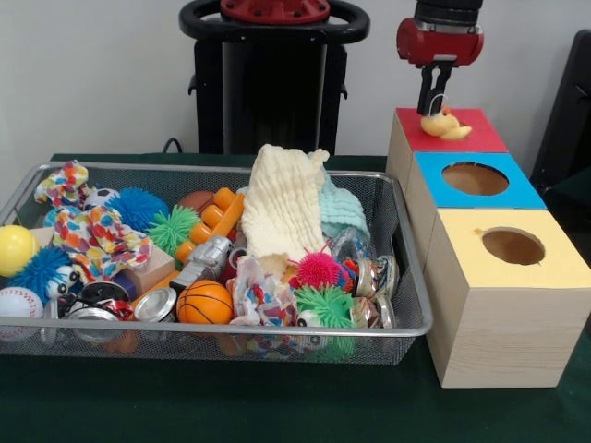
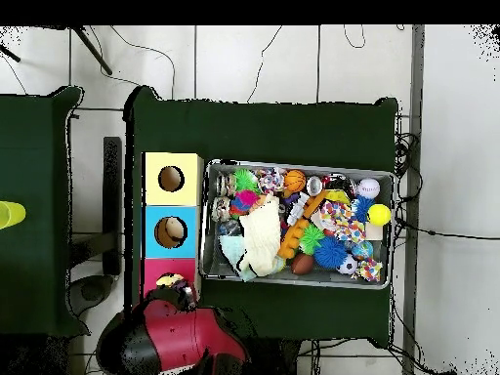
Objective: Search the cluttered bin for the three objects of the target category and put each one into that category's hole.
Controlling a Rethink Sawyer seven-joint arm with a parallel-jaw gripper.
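Fingers (image 1: pixel 432 97) pinched on the pale yellow toy (image 1: pixel 445 125), gripper (image 1: pixel 434 111) holding it over the red-topped box (image 1: pixel 471 138), whose hole lies hidden beneath. Toy looks light, soft, squashy (grip by the body). Wire bin (image 1: pixel 406 268) right beside the boxes.

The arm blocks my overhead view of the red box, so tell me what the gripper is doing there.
Observer: From the front, the gripper is shut on a yellow toy.
Operator: Give me its height over the box.
Observer: The toy is low at the top of the red box; I cannot tell whether it touches.
Operator: Check the hole.
Observer: No hole shows on the red top from the front; the toy sits over its middle.
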